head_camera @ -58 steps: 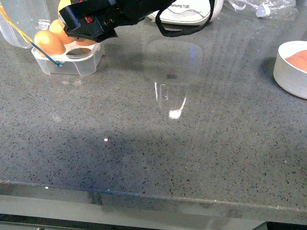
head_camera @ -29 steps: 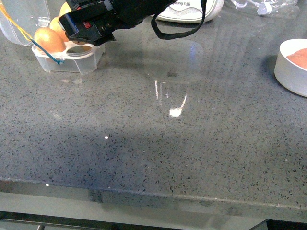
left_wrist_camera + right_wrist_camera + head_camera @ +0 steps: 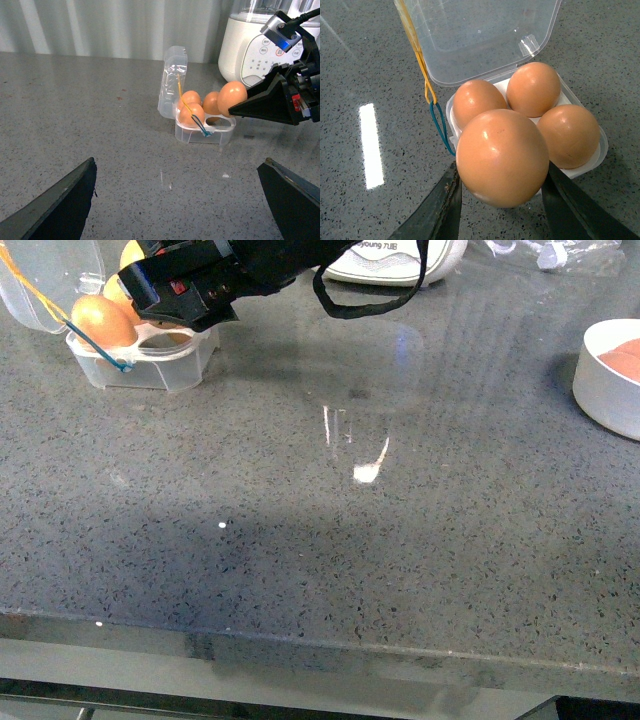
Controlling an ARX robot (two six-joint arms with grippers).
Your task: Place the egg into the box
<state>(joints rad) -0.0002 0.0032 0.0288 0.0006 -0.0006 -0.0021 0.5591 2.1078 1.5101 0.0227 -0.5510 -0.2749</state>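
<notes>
**Desk:** What had changed in the last second?

**Photographer:** The right gripper had edged a little further left in the front view, covering more of the box. The box itself had not shifted on the grey counter.

**Desk:** And the egg?

**Photographer:** The egg was pinched between that gripper's two dark fingers, hanging just above the box and not yet down in a cup. Three other eggs sat in their cups. The fourth cup lay bare, and the clear lid stood tipped open. My reading was that the carry was nearly done, with only the lowering and the letting go left.

**Desk:** The other arm?

**Photographer:** The left gripper stood well apart from the box, its jaws spread wide and holding nothing.

**Desk:** Any writing we could quote?

**Photographer:** Only on the white appliance behind the box. It showed letters ending in "young", then what looked like "7UB", with the start cut off by the arm. Its button panel was too small to read. The yellow cord and blue cord on the box carried no lettering, nor did the white bowl at the right edge.
</notes>
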